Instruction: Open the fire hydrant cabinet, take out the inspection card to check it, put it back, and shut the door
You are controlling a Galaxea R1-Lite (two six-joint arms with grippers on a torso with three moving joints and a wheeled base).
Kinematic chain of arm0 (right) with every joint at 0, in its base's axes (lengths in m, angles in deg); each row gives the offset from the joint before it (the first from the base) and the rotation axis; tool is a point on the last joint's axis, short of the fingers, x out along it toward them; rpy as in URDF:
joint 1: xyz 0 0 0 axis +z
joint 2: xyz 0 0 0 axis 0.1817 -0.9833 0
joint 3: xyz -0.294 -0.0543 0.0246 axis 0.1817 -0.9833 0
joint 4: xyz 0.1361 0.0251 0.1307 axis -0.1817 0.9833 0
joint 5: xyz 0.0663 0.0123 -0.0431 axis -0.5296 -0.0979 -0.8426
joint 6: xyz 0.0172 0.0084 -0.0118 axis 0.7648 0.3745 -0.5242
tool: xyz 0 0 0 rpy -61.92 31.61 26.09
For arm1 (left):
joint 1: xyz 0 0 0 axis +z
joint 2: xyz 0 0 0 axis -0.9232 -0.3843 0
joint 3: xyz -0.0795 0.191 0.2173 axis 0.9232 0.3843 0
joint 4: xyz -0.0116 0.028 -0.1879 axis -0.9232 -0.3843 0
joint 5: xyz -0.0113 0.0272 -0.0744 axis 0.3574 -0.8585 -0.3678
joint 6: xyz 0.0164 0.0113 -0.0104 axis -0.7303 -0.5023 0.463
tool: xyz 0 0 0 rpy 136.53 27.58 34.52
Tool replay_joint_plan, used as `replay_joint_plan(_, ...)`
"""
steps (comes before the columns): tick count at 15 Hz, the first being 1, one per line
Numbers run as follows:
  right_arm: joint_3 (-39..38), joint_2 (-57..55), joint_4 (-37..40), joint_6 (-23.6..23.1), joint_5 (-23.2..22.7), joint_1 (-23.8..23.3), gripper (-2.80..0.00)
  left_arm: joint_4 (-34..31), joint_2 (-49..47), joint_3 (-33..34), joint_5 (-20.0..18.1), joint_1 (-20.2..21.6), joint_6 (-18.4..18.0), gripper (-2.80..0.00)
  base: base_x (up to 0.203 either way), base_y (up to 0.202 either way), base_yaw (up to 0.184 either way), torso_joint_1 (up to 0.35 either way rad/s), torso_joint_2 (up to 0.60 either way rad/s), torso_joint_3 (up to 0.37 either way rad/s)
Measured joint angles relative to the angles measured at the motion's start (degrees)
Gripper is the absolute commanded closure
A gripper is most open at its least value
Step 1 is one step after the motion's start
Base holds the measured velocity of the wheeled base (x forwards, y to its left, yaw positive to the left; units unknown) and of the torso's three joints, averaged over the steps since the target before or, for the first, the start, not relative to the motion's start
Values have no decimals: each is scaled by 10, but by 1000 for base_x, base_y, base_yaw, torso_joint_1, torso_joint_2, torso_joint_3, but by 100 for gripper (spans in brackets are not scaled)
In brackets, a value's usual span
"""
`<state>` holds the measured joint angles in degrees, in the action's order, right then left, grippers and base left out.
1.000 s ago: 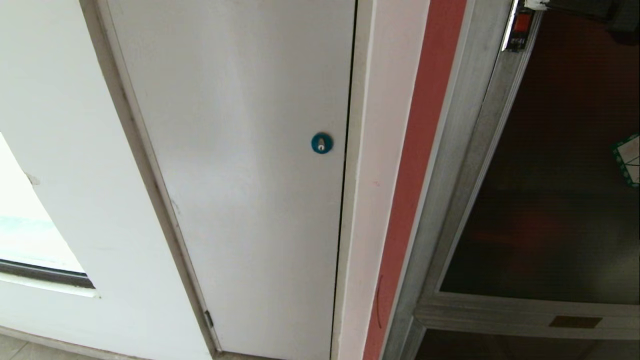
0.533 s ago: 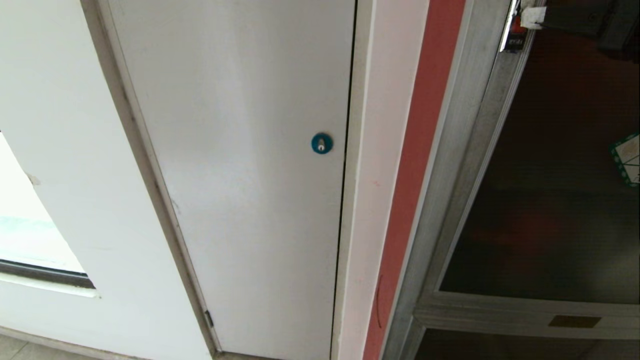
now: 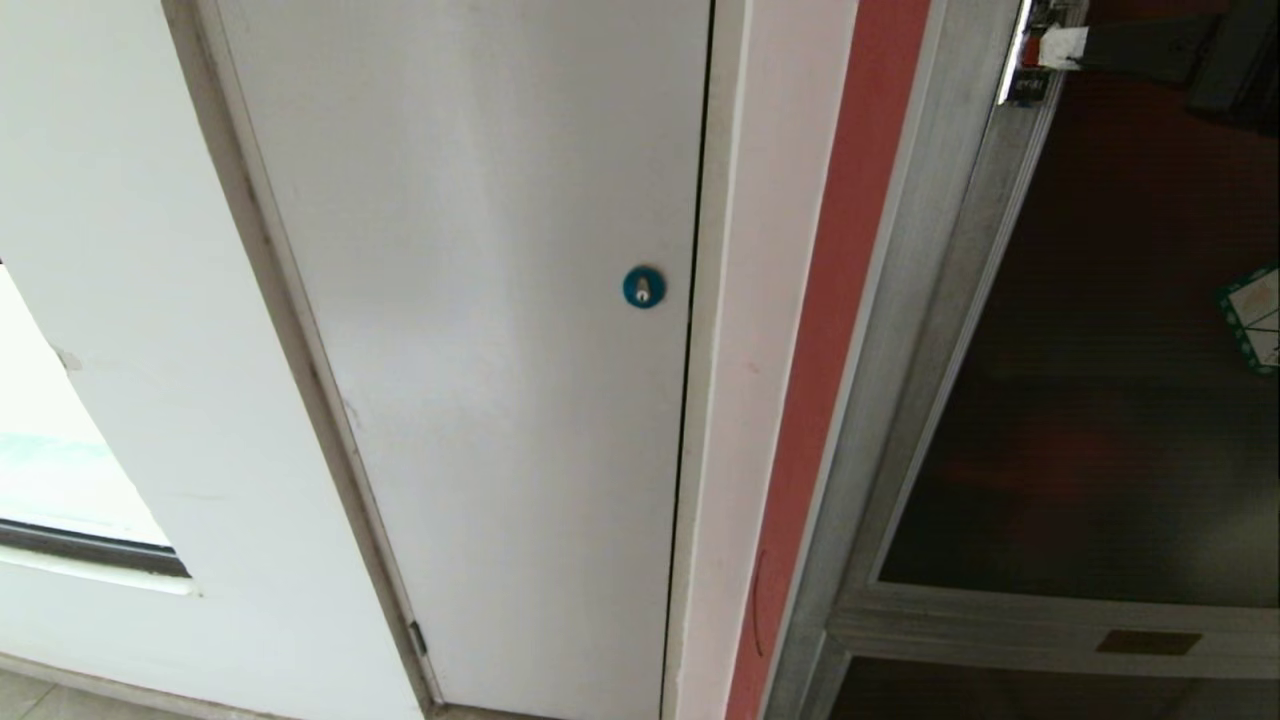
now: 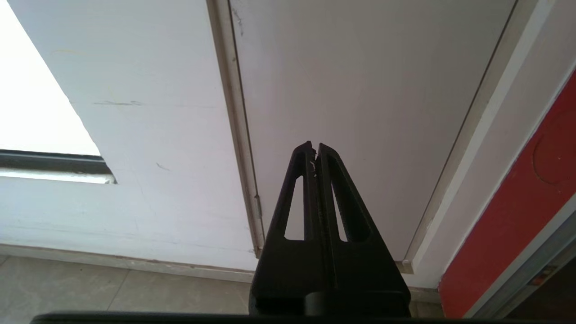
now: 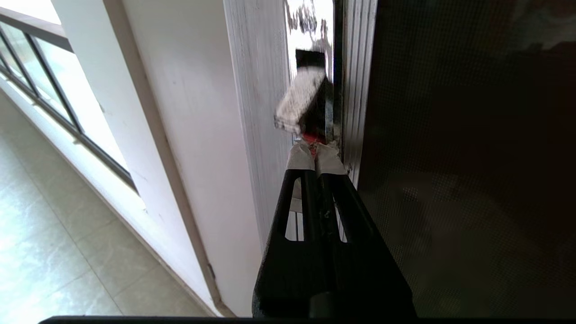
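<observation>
Item: the door (image 3: 1110, 330), dark tinted glass in a silver frame, right side of the head frame; green-bordered sticker (image 3: 1255, 315) at its right edge. Item: red latch tab (image 5: 310, 136), upper centre of the right wrist frame. My right gripper (image 5: 315, 155), jaws pressed together with taped tips at that tab. My left gripper (image 4: 315, 150), jaws closed and empty, centre frame, facing a plain white door (image 4: 360, 90). Blue lock (image 3: 643, 287), mid-frame.
</observation>
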<state>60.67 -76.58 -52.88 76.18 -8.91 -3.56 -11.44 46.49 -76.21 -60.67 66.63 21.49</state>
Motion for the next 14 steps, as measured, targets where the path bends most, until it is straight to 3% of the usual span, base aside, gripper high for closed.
replay_joint_plan(5,-24,40,1,2,2,0,0,0,0,0,0,0,0,0,0,0,0,0,0,0)
replay_joint_plan(8,-22,54,-41,1,2,0,0,0,0,0,0,0,0,0,0,0,0,0,0,0)
replay_joint_plan(14,19,25,-55,0,3,27,0,0,0,0,0,0,0,0,0,0,0,0,0,0)
